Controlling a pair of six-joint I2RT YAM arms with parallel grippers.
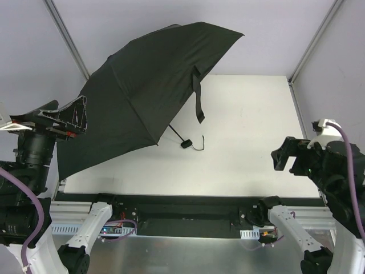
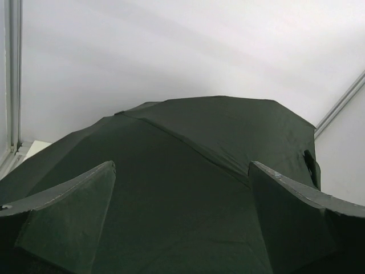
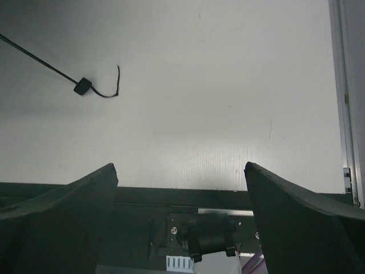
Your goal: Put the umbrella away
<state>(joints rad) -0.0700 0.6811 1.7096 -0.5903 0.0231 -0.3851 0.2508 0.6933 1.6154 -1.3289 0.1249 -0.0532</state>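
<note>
While the umbrella (image 1: 142,85) lay open on its side over the left half of the table (image 1: 251,125), handle (image 1: 186,143) near the table's middle, the left gripper (image 2: 182,165) hovered at the table's left edge and the right gripper (image 3: 179,166) at its right edge, both spread wide and empty.

You will find the canopy of the umbrella (image 1: 142,85) hiding most of its shaft (image 1: 175,134) and the worktop (image 1: 245,131) toward 10 o'clock. In your right wrist view the shaft is cut off at the 10 o'clock edge.
</note>
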